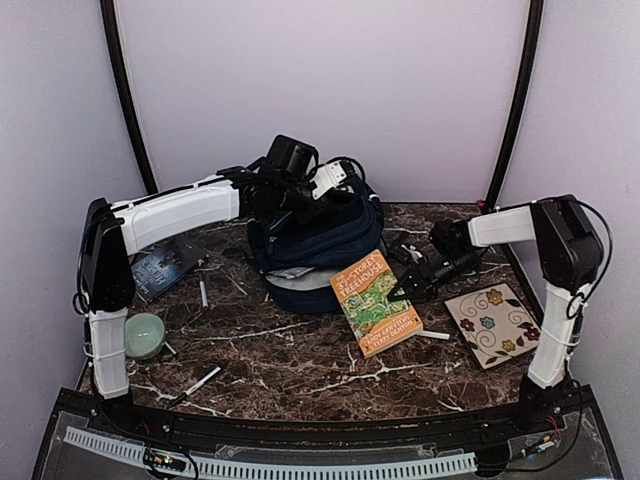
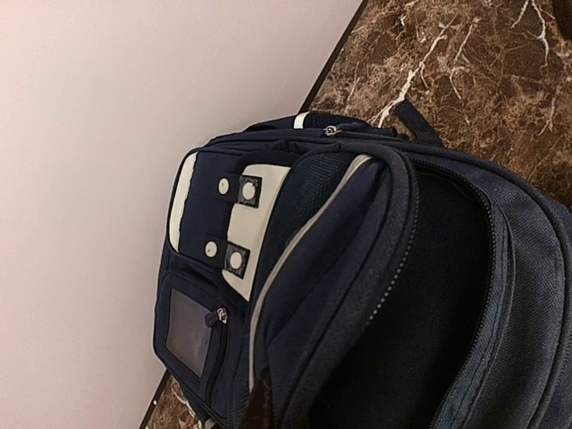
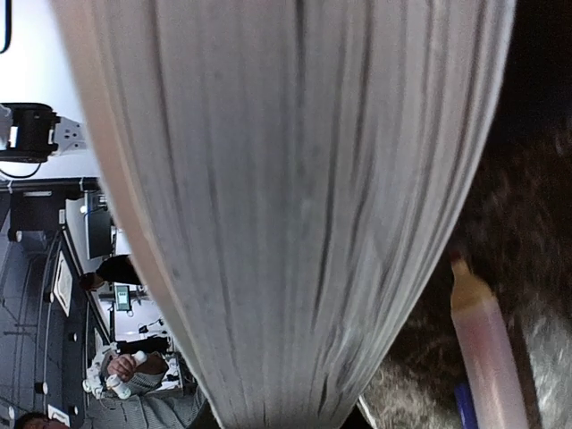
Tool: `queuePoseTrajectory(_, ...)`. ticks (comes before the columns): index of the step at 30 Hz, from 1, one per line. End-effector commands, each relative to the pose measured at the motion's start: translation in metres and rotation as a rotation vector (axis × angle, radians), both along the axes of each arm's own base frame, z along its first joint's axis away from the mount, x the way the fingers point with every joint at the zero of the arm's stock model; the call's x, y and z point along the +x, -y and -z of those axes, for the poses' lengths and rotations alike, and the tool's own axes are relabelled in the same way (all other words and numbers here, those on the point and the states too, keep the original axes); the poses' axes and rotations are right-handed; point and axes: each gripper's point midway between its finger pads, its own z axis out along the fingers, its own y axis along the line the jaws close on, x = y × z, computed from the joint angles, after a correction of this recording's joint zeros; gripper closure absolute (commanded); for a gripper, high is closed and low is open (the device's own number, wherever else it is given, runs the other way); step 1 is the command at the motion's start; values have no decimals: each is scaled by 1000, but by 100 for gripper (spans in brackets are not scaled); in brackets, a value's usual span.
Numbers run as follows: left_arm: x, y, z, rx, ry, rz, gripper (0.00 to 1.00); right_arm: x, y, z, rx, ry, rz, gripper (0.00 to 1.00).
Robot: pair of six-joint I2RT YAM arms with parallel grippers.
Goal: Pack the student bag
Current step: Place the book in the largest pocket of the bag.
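Dark brown marble-patterned table (image 1: 300, 370) with white veins, enclosed by plain pale lavender walls (image 1: 330, 80); black poles (image 1: 125, 90) rise at ten and two o'clock.

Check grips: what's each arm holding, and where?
The right gripper clamps the orange book by its page edge. The left gripper is shut at the student bag's top; a hold on fabric can't be confirmed.
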Motion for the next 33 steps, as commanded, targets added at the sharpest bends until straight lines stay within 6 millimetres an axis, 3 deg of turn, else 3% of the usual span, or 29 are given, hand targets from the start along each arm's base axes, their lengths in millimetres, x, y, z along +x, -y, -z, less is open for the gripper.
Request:
queuePoseTrajectory(1, -32, 7, -86, -186, 81, 62, 100, 13, -24, -44, 263, 20, -78, 100)
queuePoseTrajectory(5, -46, 10, -67, -176, 31, 76, 100, 26, -34, -46, 313, -7, -94, 100)
queuePoseTrajectory(6, -50, 11, -60, -171, 15, 84, 96, 28, -35, -51, 328, -2, -98, 100)
queuePoseTrajectory(9, -65, 7, -37, -144, -32, 97, 72, 30, -37, -59, 358, 26, -98, 100)
queuePoseTrajectory(12, -89, -4, -8, -115, -64, 99, 56, 29, -36, -66, 375, 38, -93, 100)
queuePoseTrajectory(17, -143, -21, 4, -186, -111, 147, 50, 31, -37, -70, 386, 39, -89, 100)
queuePoseTrajectory(21, -179, -22, 27, -309, -241, 220, 49, 33, -38, -71, 396, 37, -82, 100)
queuePoseTrajectory(26, -181, -25, 75, -258, -267, 207, 48, 33, -38, -74, 402, 42, -81, 100)
queuePoseTrajectory(33, -146, -29, 93, -201, -40, 141, 44, 33, -37, -70, 400, 35, -78, 100)
